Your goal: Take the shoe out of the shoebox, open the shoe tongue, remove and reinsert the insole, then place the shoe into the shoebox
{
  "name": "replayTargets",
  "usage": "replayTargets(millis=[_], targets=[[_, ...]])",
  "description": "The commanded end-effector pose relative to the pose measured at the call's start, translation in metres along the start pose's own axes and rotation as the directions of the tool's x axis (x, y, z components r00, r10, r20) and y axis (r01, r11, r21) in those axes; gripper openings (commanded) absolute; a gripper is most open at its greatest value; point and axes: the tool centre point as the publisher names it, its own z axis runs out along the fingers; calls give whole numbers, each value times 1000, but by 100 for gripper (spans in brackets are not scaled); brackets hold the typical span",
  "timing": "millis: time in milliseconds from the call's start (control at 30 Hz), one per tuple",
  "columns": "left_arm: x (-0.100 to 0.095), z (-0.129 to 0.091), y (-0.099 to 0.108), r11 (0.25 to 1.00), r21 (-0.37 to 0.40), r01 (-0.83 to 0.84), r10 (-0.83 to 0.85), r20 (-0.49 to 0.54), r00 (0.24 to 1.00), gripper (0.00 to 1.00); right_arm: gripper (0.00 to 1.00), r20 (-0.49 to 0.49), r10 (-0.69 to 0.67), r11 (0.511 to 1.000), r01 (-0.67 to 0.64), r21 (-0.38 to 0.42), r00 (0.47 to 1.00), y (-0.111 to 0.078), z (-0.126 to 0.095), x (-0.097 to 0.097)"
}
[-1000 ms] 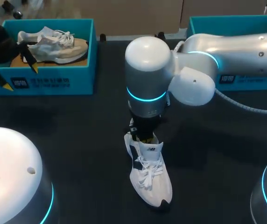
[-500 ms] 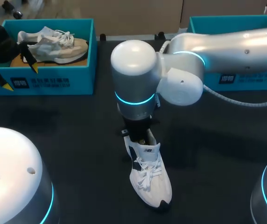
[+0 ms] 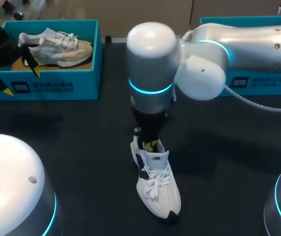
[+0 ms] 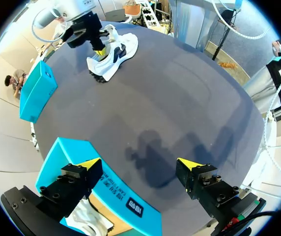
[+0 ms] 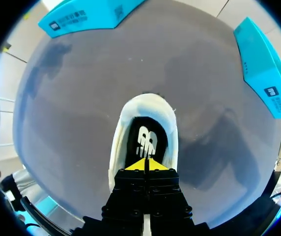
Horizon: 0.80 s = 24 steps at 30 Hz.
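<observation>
R gripper (image 5: 145, 164) over shoe (image 5: 148, 105) mouth, pinched closed, nothing seen held.
Toe straight ahead of jaws; L gripper (image 4: 139, 164) wide open, empty, far off.

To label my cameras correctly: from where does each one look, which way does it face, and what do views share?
Head view: above and behind the robot, facing down on the table; shows the right arm over the white shoe and the left pincer by the shoebox.
Left wrist view: on the left wrist, facing across the table past its own open pincer; shoe far ahead.
Right wrist view: on the right wrist, facing down; the right pincer, shut, sits at the shoe's opening.
Shared: the white shoe, in all three.
</observation>
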Motion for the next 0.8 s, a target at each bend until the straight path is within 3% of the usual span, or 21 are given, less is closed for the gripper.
replayTargets(millis=[33,100,367,433,500,567,600,800], targets=[[1,0,0,1000,-3,0,0,-2,1000,100,12,-16,-5,1000,5,19,1000,-3,-1,-1],[1,0,0,1000,-3,0,0,-2,1000,100,23,-12,-5,1000,5,26,1000,-5,0,2],[1,0,0,1000,-3,0,0,-2,1000,100,29,-8,2,999,-1,54,1000,-15,6,9],[1,0,0,1000,-3,0,0,-2,1000,100,39,-4,10,998,-10,64,1000,-15,8,7],[1,0,0,1000,-3,0,0,-2,1000,100,50,8,18,997,-19,73,1000,-16,9,6],[1,0,0,1000,-3,0,0,-2,1000,100,89,12,19,998,-20,67,1000,-17,6,7],[1,0,0,1000,-3,0,0,-2,1000,100,100,15,19,998,-20,62,1000,-18,4,7],[1,0,0,1000,-3,0,0,-2,1000,100,100,35,22,998,-24,54,999,-20,0,8]])
